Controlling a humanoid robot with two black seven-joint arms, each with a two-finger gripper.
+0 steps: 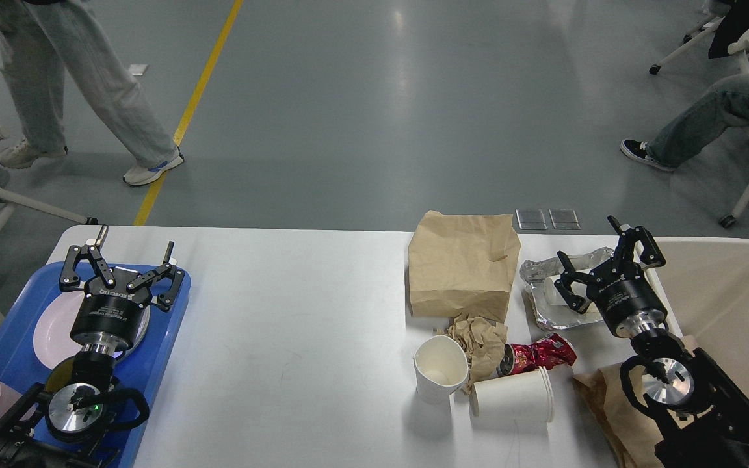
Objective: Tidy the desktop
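Item: crumpled foil wrapper (553, 304) on the desktop (296, 325) — directly under and left of my right gripper (602, 263), fingers spread, empty. Cream bin (725, 292) just right. Left gripper (122, 260) — spread, well apart, over the blue tray (160, 338).

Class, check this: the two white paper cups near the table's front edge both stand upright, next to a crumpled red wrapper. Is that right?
Not quite. The head view shows only one cup upright; the other cup lies on its side. Both do sit next to the crumpled red wrapper, near the table's front edge.

Black arms, silver wrist discs, white-lettered left claw (129, 260).
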